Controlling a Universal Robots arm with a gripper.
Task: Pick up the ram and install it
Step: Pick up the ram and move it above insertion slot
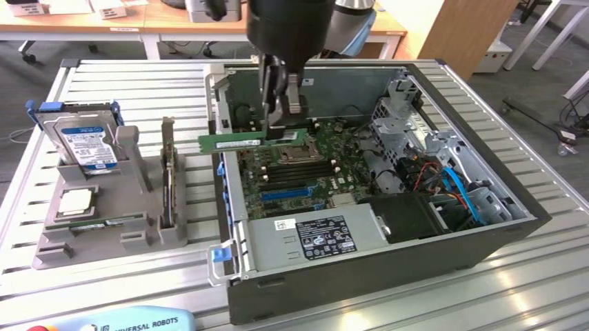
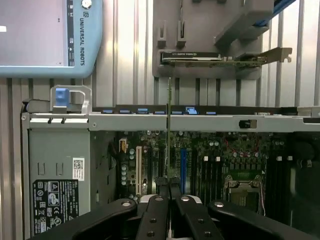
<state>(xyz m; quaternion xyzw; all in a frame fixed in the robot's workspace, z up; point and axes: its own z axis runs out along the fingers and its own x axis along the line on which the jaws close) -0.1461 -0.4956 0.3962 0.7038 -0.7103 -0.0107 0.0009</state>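
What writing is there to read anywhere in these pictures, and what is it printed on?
"UNIVERSAL ROBOTS": on the light-blue handheld panel.
Power-supply sticker inside the computer case: the print is too small to read.
Blue-white label on the hard drive: too small to read.
Label on the ram: too small to read.

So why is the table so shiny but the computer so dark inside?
Exterior view: room light glares off the metal table, while the computer's walls shade the green board inside. Wrist view: the table's slats glare white, the board looks dim, and the hand holding the memory stick looks black.
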